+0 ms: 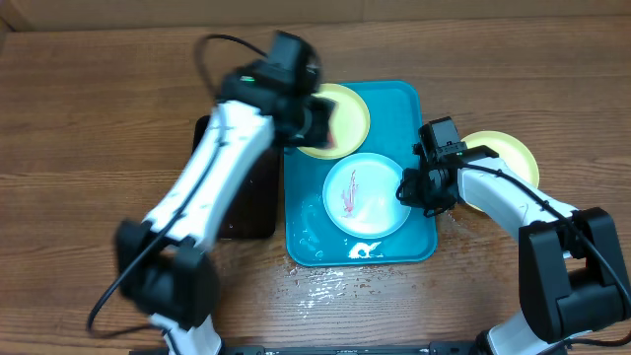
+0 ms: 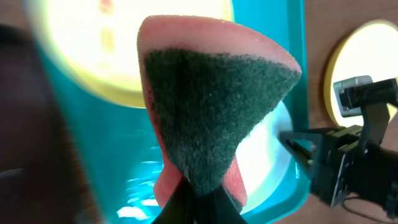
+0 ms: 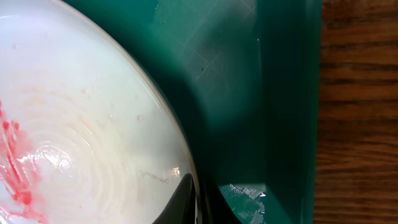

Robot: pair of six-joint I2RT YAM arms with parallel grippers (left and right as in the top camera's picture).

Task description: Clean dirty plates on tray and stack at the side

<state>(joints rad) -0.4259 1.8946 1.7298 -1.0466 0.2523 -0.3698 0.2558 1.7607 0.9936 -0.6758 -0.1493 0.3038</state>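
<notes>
The turquoise tray (image 1: 422, 118) holds a yellow-green plate (image 1: 350, 106) at its far end and a light blue plate (image 1: 367, 197) with a red smear in the middle. My left gripper (image 1: 315, 123) is shut on a pink sponge with a dark green pad (image 2: 211, 106) and hovers over the yellow-green plate's near edge (image 2: 93, 50). My right gripper (image 1: 409, 187) is shut on the blue plate's right rim (image 3: 124, 124), one finger over it and one under (image 3: 200, 205). Another yellow-green plate (image 1: 508, 150) lies on the table right of the tray.
A black tray (image 1: 246, 197) lies left of the turquoise tray, under my left arm. Water is pooled in the tray's near end (image 1: 367, 250) and spilled on the wooden table in front of it (image 1: 325, 281).
</notes>
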